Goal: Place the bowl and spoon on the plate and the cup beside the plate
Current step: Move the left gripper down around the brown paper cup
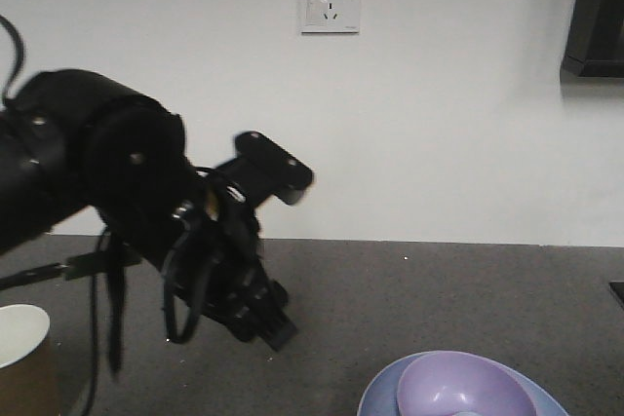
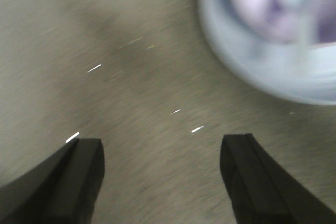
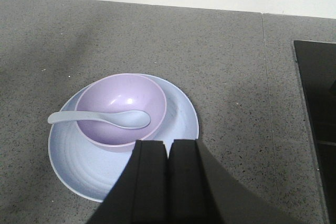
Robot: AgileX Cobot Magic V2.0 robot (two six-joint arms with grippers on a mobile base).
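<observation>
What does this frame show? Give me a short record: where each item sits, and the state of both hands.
bowl: on plate
spoon: scoop in bowl, handle out over its rim
plate: flat on counter
cup: upright on counter, apart from plate
left hand: open, empty, above bare counter near plate
right hand: shut, nothing held, high above counter
</observation>
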